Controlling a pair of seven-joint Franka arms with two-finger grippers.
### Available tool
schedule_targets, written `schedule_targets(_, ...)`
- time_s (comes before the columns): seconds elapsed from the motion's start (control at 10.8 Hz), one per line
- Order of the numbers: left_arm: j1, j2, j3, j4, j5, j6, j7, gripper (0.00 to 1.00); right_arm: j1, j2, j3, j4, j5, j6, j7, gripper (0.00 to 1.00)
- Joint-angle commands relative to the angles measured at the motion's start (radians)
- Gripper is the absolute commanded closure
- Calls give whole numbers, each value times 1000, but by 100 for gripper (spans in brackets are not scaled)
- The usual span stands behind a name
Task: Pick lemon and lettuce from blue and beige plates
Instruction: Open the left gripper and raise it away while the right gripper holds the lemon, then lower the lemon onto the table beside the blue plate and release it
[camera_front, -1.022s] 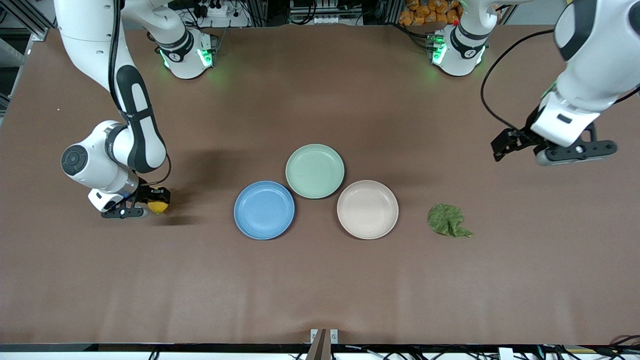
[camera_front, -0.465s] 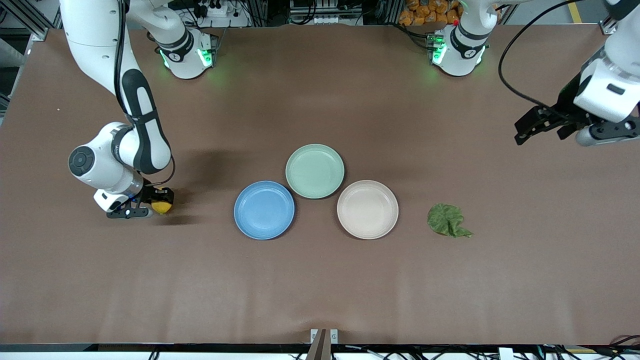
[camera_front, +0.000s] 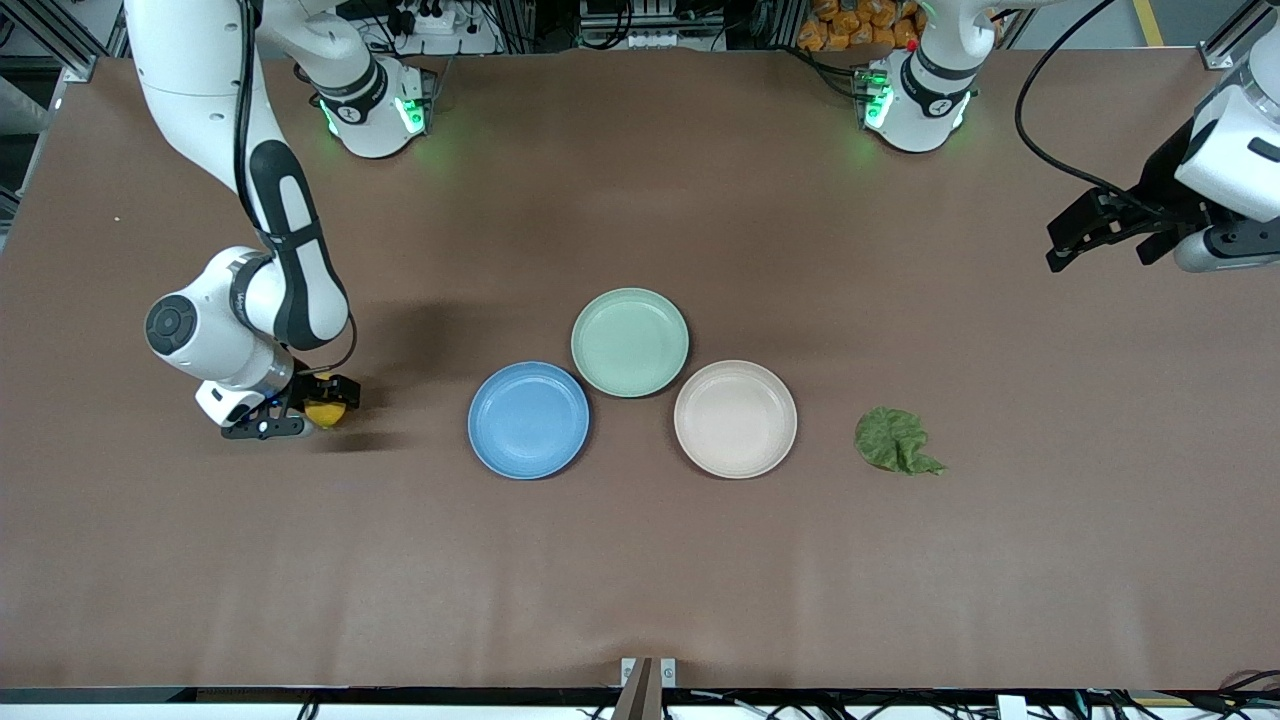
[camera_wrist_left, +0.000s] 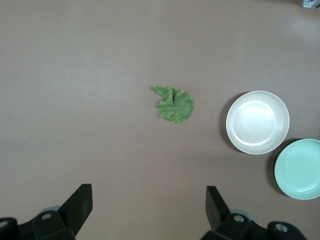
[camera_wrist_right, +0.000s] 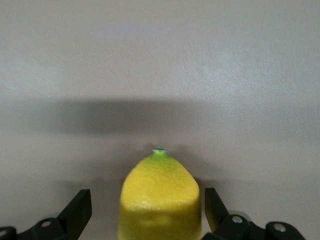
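The yellow lemon (camera_front: 323, 413) lies on the brown table toward the right arm's end, well away from the blue plate (camera_front: 528, 420). My right gripper (camera_front: 330, 402) is low at the table, open, with the lemon (camera_wrist_right: 160, 200) between its fingers and gaps showing on both sides. The green lettuce (camera_front: 893, 440) lies on the table beside the beige plate (camera_front: 735, 418), toward the left arm's end. Both plates hold nothing. My left gripper (camera_front: 1072, 238) is open and empty, high over the table's left-arm end. Its wrist view shows the lettuce (camera_wrist_left: 175, 105) and beige plate (camera_wrist_left: 257, 121) far below.
A pale mint-green plate (camera_front: 630, 342) holding nothing touches the blue and beige plates, farther from the front camera; it also shows in the left wrist view (camera_wrist_left: 300, 169). The arms' bases (camera_front: 375, 100) stand along the table's back edge.
My left gripper has risen and swung out toward the left arm's end of the table, away from the lettuce. My right gripper and the lemon have shifted slightly toward the plates.
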Motion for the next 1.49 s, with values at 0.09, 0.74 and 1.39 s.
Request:
schedule_targets(0.09,6,20,-3,60,19,-76,36,0,-6,-68,-42,34,22,-139,-32,0)
schedule_targets(0.74,50,19,-3,57,11,-90,42,0,17,-89,-127,183,-50,-406,-24,0)
schedule_targets(1.39,76,30,-3,52,8,-59,102,0,181,-89,-119,277,-176,-429,262,0)
